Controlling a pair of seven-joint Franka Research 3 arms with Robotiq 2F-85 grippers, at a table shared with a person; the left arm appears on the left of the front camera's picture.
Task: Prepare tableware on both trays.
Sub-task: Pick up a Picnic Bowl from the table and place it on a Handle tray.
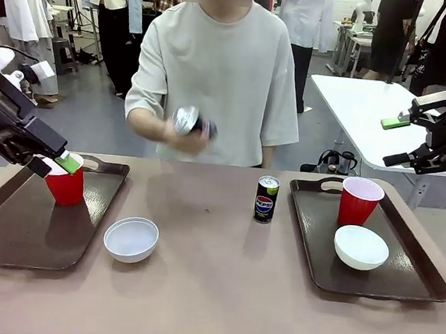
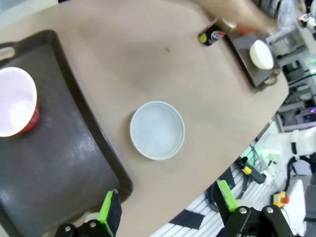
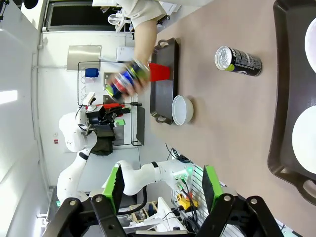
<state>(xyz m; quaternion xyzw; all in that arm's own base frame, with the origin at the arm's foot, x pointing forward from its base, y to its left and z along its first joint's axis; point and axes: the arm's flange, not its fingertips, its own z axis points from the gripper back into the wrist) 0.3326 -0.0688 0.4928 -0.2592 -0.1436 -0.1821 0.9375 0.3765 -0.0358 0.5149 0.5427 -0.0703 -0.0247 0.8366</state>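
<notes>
Resting in right tray (image 1: 309,235): cup (image 1: 359,201), bowl (image 1: 360,247)

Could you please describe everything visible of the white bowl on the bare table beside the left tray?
The white bowl is small, round and shallow, with a thin rim and a smooth look, perhaps plastic. It stands upright, mouth up, and looks empty. It rests on the tan table, just off the right edge of the left tray, with a narrow gap between them. Nothing else touches it.
</notes>
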